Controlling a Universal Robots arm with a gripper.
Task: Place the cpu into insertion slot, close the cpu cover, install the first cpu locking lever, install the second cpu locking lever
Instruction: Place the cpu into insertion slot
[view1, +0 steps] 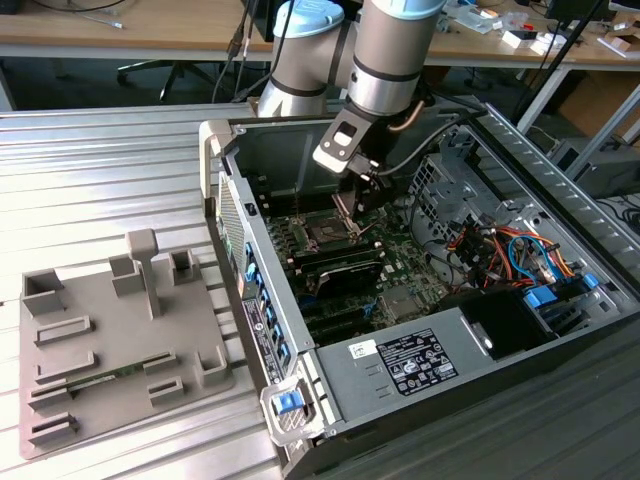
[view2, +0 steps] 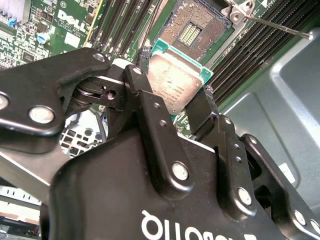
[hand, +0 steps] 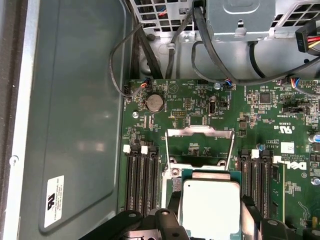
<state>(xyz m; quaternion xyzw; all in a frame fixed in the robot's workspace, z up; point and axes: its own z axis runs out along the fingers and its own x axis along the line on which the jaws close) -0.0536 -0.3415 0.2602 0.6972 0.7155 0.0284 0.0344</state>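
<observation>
While the cpu (view2: 176, 80) is held above the board rather than seated in it, treat every step of the task as outstanding.

Start at the exterior view's left: a grey fixture tray (view1: 100, 350) rests on the ribbed metal table (view1: 100, 160), well apart from the work. Toward the centre, the open computer case (view1: 400, 365) holds the motherboard (hand: 210, 95), and the arm reaches into it.

In the second wrist view, the gripper (view2: 172, 87) is clamped on the cpu, one finger on each opposite edge. The chip is tilted and clear of the insertion slot (view2: 192, 32), whose contact field lies bare.

In the first wrist view, the cpu cover (hand: 200, 132) stands raised on its hinge just beyond the chip. To the right in the second wrist view, one thin locking lever (view2: 280, 26) stands free beside the slot.

Judge progress accordingly: placement is in hand. The cover and both levers are not yet done.
</observation>
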